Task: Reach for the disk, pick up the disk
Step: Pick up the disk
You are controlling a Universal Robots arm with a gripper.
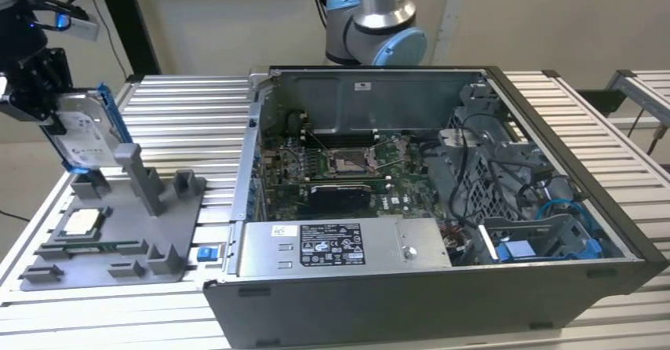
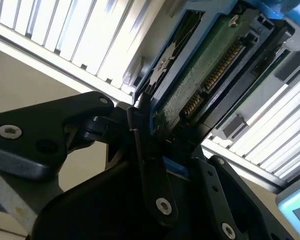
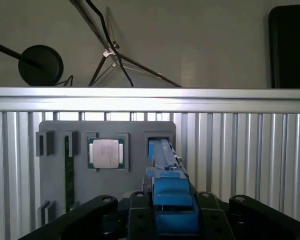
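Observation:
The disk [image 1: 84,130] is a silver-grey drive in a bright blue bracket, standing on edge at the exterior view's left. Its lower end is just above the back of the grey fixture [image 1: 136,232]. My gripper [image 1: 58,108] is shut on its upper part, one black finger on each side. In the second wrist view the fingers [image 2: 140,125] clamp the disk [image 2: 200,80], whose green circuit-board side faces the camera. In the first wrist view the blue bracket edge of the disk [image 3: 167,185] runs out between my gripper [image 3: 167,212] toward a slot in the fixture [image 3: 55,130].
The fixture also holds a square silver processor chip [image 1: 81,222] and a memory stick [image 1: 89,248], with a small blue clip [image 1: 205,253] at its edge. An open computer case [image 1: 419,209] fills the ribbed table's middle and right. The arm's base [image 1: 377,28] stands behind the case.

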